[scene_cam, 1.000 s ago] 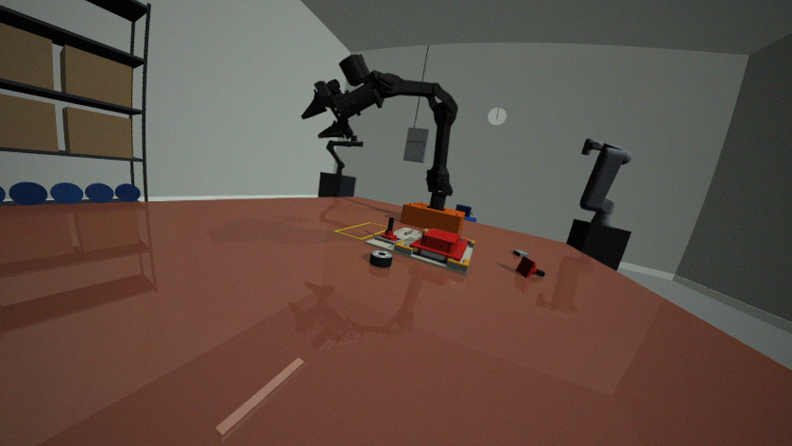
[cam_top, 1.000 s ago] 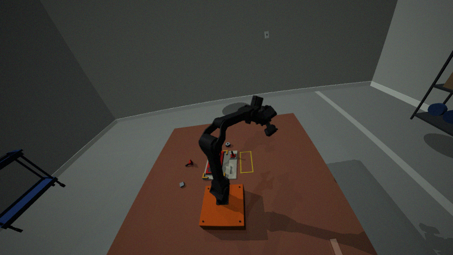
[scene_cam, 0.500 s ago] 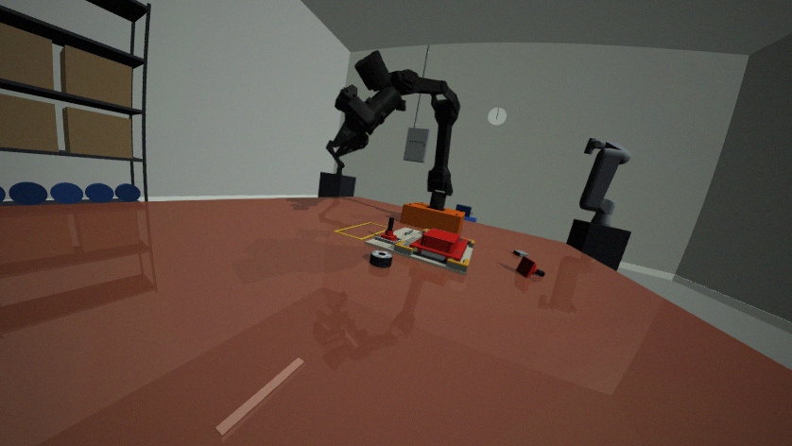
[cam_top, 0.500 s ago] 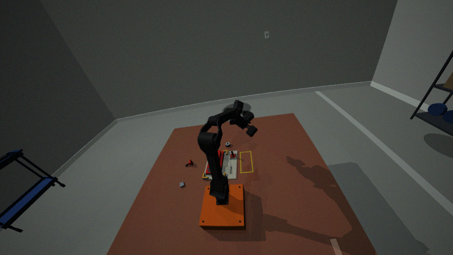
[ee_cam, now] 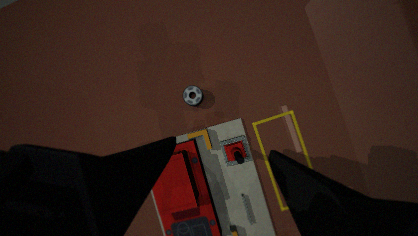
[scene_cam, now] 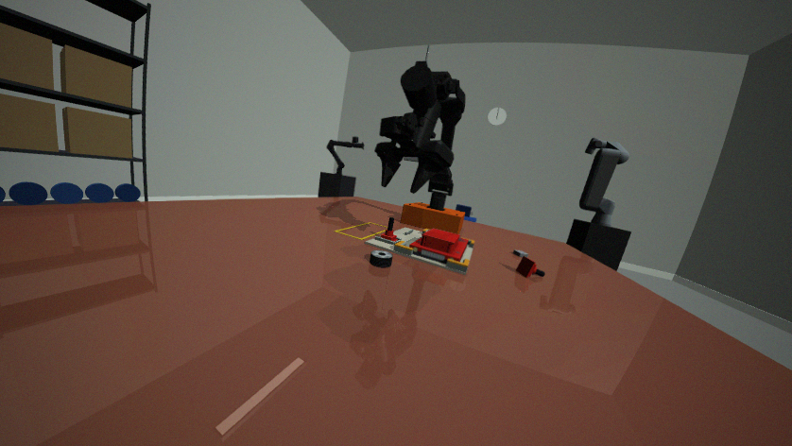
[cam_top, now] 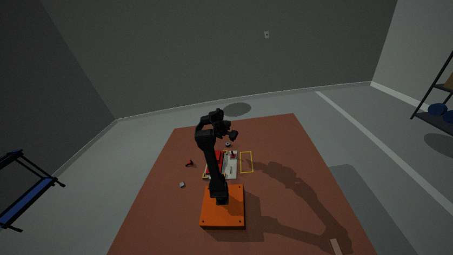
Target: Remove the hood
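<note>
The red toy car [cam_top: 219, 155] [scene_cam: 440, 241] [ee_cam: 172, 187] lies on a pale board [cam_top: 233, 175] [ee_cam: 232, 182]. It carries a raised red piece, and a dark panel shows at the wrist view's bottom edge. I cannot tell which part is the hood; the arm hides part of the car in the top view. The marked area [cam_top: 240, 162] [scene_cam: 349, 234] [ee_cam: 273, 117] is a yellow outline beside the board, with nothing lying in it. My gripper [scene_cam: 399, 188] [ee_cam: 221, 147] is open and empty, pointing down well above the board.
A black post on a red base [cam_top: 233, 155] [scene_cam: 390, 234] [ee_cam: 236, 151] stands on the board near the marked area. A loose wheel [cam_top: 227, 144] [scene_cam: 380, 260] lies past the board. A red and black piece [cam_top: 190, 162] [scene_cam: 525, 266] and small grey block [cam_top: 181, 184] [scene_cam: 520, 252] lie beyond the car's side.
</note>
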`<state>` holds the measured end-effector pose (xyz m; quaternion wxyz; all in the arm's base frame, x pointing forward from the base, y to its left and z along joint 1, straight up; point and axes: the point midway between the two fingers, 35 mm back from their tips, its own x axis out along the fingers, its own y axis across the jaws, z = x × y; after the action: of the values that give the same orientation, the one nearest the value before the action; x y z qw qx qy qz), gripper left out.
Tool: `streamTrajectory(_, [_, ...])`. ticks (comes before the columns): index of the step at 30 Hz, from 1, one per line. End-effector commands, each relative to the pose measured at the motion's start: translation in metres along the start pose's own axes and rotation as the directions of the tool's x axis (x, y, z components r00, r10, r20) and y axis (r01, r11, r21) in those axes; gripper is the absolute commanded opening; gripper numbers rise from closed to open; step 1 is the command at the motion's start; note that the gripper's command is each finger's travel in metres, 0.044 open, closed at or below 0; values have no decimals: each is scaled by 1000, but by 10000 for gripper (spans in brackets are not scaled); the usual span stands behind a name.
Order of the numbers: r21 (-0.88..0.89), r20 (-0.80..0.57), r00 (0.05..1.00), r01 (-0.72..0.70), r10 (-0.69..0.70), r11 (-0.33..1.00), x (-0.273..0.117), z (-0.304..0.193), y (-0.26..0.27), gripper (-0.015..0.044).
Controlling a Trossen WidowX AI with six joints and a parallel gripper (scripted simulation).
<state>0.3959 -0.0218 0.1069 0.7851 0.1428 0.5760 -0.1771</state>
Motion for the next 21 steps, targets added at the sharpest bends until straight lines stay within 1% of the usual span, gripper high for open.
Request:
streamTrajectory(1, [-166,-114,993,-41,22,985,3,-35,35,440])
streamTrajectory(6, [-332,-238,971,-96,15,938,3,-78,67,440])
streamTrajectory(8, [-371,-268,963,-112,9,922,3,-89,73,440])
streamTrajectory(21, [-375,-272,962,-114,8,920,5,-92,74,440])
